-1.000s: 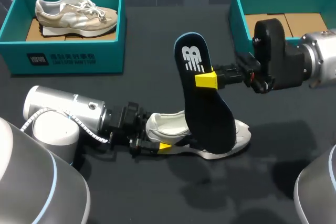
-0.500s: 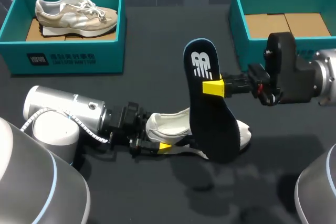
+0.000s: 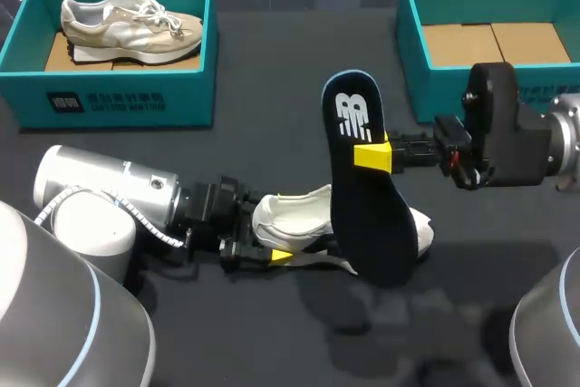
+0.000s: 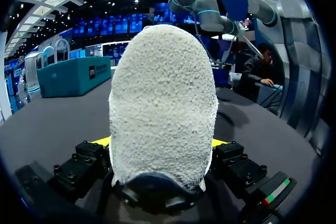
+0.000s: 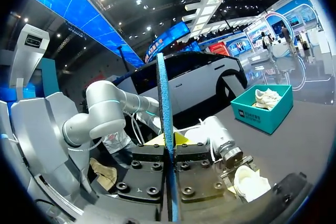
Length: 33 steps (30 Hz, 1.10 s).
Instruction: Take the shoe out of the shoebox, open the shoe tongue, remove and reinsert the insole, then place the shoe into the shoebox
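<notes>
Shoe (image 3: 288, 217) down on the surface (image 3: 272, 88) about the middle, nearer the front edge than the far one, out of the shoebox (image 3: 412, 61) at the far right corner, where only a cardboard floor shows. Long axis roughly along the front edge: heel toward the left edge, toe toward the right, opening upward. Clamped at the heel by the left hand (image 3: 261, 240), yellow tips pressed to both sides of the fuzzy heel (image 4: 163, 108) in the left wrist view. Likely pinned this way so as not to drag along with the insole.

Insole (image 3: 367, 197) pinched about mid-length by the right hand (image 3: 373, 156), a pad flat on each face, seen edge-on (image 5: 165, 129) in the right wrist view. Held up nearly on end: printed heel end high and toward the far edge, toe end low over the shoe's forefoot; cannot tell whether touching it. Probably gripped at the waist to stop the soft sheet flopping and to leave the toe end free for feeding back in. Set crosswise to the shoe's axis, so due a turn toe-first toward the right edge before reinsertion.

Other shoebox (image 3: 118, 101) at the far left corner, beige shoe (image 3: 127, 20) inside.
</notes>
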Each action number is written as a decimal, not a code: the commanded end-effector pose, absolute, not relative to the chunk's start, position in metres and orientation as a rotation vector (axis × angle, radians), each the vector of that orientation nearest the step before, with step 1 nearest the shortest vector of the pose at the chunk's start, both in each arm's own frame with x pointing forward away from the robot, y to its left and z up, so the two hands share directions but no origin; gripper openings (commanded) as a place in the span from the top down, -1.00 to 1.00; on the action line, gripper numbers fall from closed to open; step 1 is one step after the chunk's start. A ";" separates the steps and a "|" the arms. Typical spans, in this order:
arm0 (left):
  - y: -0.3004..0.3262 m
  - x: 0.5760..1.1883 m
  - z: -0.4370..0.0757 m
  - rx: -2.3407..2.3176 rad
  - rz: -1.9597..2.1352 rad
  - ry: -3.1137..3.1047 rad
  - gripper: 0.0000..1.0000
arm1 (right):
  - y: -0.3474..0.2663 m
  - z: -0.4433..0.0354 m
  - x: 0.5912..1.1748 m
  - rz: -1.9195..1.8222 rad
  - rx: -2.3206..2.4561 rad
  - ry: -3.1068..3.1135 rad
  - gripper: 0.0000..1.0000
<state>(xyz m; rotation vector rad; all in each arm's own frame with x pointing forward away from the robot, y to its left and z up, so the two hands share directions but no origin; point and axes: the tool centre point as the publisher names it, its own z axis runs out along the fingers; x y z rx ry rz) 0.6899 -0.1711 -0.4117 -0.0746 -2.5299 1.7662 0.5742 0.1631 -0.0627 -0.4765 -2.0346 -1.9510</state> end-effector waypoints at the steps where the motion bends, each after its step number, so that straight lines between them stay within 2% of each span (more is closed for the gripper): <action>1: -0.166 0.687 -0.402 -0.061 1.709 -2.585 -1.00 | 0.164 -0.063 0.572 -1.953 -0.482 -2.036 1.00; 13: -0.140 0.696 -0.392 -0.134 1.276 -2.877 -1.00 | 0.164 -0.063 0.572 -1.953 -0.482 -2.036 1.00; 28: -0.135 0.695 -0.385 -0.190 1.307 -2.887 -1.00 | 0.164 -0.063 0.572 -1.953 -0.482 -2.036 1.00; 33: -0.132 0.693 -0.381 -0.233 1.159 -3.016 -1.00 | 0.164 -0.063 0.572 -1.953 -0.482 -2.036 1.00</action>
